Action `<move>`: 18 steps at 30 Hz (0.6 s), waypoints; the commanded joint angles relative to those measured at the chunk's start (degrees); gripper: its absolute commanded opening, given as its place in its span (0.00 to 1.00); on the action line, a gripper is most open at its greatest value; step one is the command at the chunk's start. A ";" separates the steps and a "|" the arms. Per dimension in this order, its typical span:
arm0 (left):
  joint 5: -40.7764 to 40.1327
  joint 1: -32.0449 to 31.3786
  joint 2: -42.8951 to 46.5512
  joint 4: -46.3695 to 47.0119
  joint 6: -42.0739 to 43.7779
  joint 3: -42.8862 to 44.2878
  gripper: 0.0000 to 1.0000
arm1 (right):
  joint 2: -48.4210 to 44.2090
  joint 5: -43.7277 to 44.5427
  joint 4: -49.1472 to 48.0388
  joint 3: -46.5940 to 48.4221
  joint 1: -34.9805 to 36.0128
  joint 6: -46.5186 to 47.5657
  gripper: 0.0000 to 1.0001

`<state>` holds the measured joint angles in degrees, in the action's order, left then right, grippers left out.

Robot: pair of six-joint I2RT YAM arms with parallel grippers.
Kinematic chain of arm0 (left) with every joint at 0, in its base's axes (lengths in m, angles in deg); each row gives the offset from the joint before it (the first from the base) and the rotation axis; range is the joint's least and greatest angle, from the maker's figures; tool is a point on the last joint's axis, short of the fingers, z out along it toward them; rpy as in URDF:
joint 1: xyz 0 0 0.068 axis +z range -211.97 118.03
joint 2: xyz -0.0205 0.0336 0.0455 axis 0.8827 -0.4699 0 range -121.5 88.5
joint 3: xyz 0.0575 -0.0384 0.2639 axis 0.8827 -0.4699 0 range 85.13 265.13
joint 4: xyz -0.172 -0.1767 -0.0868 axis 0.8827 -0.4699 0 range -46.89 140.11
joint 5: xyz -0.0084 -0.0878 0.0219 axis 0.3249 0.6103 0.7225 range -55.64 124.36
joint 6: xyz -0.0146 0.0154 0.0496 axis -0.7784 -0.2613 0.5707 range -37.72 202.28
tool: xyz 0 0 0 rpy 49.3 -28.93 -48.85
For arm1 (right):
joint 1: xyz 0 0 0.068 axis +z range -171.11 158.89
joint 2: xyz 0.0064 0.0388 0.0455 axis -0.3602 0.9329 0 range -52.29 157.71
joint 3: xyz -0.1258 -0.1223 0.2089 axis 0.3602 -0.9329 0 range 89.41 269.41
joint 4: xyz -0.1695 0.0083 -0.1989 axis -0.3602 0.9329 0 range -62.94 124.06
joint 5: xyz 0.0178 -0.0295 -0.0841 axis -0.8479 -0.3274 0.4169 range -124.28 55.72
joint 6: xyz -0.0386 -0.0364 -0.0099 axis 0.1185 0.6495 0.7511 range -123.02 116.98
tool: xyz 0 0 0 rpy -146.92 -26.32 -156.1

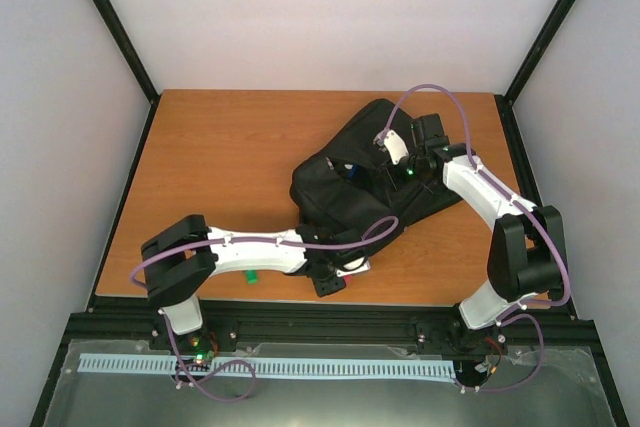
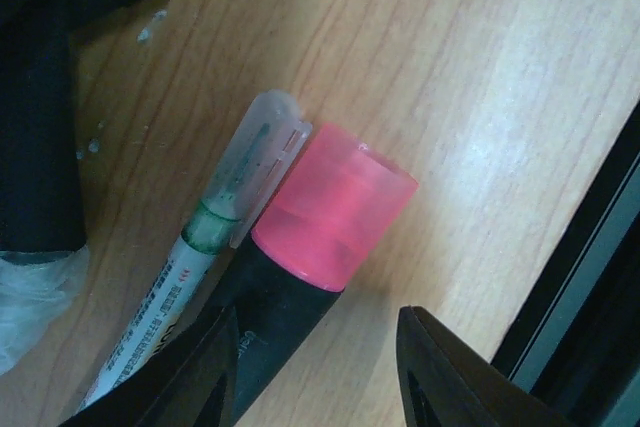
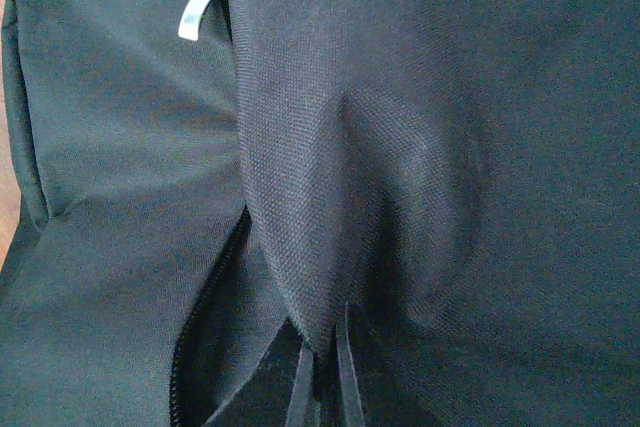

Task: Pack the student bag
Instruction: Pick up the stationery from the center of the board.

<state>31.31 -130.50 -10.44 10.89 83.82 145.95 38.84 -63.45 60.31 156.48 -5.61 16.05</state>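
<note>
The black student bag (image 1: 350,187) lies slanted across the middle of the table. My right gripper (image 1: 402,163) sits on top of it, and in the right wrist view it (image 3: 322,387) is shut on a pinched-up fold of the bag's fabric (image 3: 330,197) beside an open zip (image 3: 200,317). My left gripper (image 1: 335,272) is low at the table's front edge. Its jaws (image 2: 315,347) stand open around the black body of a pink-capped highlighter (image 2: 335,207). The left finger is against the body and the right finger is apart from it. A green pen with a clear cap (image 2: 215,227) lies alongside the highlighter.
A grey zip pull (image 3: 200,2) hangs at the bag's top. Bag fabric (image 2: 40,97) and crinkled clear plastic (image 2: 30,287) lie left of the pens. The table's black front rail (image 2: 590,277) runs close on the right. A small green item (image 1: 252,277) lies by the left arm.
</note>
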 commanded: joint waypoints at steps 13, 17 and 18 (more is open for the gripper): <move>-0.83 -4.16 -0.28 -2.48 -7.34 2.23 0.48 | -0.35 -3.90 0.32 1.50 0.64 0.79 0.03; -3.06 -4.16 0.16 -2.46 -7.89 2.29 0.55 | -0.20 -4.04 0.32 1.57 0.63 0.75 0.03; -3.57 -4.22 -0.04 -2.46 -8.03 2.26 0.57 | -0.17 -4.05 0.40 1.57 0.66 0.77 0.03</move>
<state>29.98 -133.89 -11.12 9.84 77.65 146.80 38.84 -63.53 60.45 156.50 -5.61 16.05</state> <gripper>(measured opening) 0.549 0.033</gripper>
